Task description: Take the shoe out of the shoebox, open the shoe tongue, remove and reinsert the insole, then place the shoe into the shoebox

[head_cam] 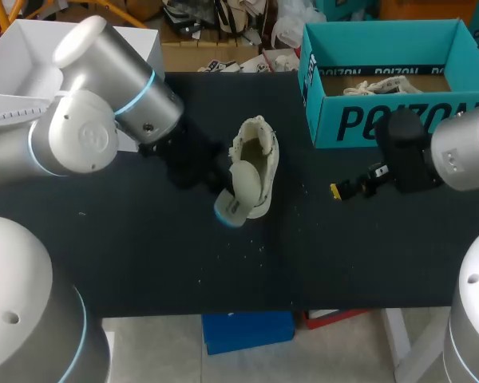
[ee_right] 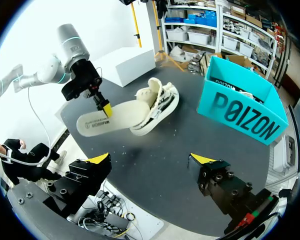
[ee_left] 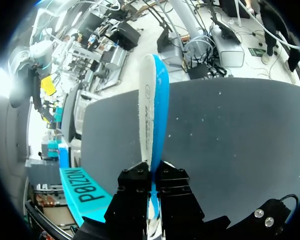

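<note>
The left gripper (ee_right: 104, 106) is clamped on the pale insole (ee_right: 112, 121), whose other end touches the shoe (head_cam: 259, 152). The right gripper (ee_right: 150, 159) has its fingers wide apart, near the teal shoebox (head_cam: 359, 124).

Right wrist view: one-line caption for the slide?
Left pincer grips the insole at the collar of the shoe; open right pincer hovers apart, shoebox beside.
</note>
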Controlling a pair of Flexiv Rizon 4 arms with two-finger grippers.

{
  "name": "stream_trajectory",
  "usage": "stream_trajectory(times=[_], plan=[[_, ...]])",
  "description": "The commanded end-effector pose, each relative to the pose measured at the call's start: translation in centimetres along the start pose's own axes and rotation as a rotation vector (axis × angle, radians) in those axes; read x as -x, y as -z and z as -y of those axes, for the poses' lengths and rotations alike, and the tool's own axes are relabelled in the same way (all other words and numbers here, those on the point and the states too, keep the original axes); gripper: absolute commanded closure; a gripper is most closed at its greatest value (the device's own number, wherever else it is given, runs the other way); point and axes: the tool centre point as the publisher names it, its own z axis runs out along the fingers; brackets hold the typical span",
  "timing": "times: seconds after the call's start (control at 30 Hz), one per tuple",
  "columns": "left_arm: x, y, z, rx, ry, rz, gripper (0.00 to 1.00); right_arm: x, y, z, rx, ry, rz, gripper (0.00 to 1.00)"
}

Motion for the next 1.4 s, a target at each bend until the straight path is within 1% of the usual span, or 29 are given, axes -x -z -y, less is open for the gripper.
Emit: stream_trajectory(times=[0.03, 0.3, 0.53, 0.67, 0.87, 1.03, 1.13, 1.4], plan=[[0.4, -0.8, -1.3, -0.006, -0.003, -0.003, 1.00, 0.0, 0.0, 0.1, 0.002, 0.000, -0.002, 0.00], [0.7, -1.7, -2.7, 0.019, -0.011, -0.018, 1.00, 0.0, 0.0, 0.1, 0.002, 0.000, -0.002, 0.00], [1.1, -2.7, -4.1, 0.016, -0.020, -0.017, 1.00, 0.0, 0.0, 0.1, 0.002, 0.000, -0.002, 0.00], [1.1, -3.0, -4.9, 0.037, -0.021, -0.020, 1.00, 0.0, 0.0, 0.1, 0.002, 0.000, -0.002, 0.00], [0.8, -2.9, -6.2, 0.064, -0.011, 0.007, 1.00, 0.0, 0.0, 0.1, 0.002, 0.000, -0.002, 0.00], [0.5, -3.3, -7.2, 0.073, 0.007, 0.020, 1.00, 0.0, 0.0, 0.1, 0.002, 0.000, -0.002, 0.00], [0.3, -3.7, -8.2, 0.076, 0.029, 0.038, 1.00, 0.0, 0.0, 0.1, 0.002, 0.000, -0.002, 0.00], [0.8, -4.2, -10.3, 0.107, 0.078, 0.080, 1.00, 0.0, 0.0, 0.1, 0.002, 0.000, -0.002, 0.00]])
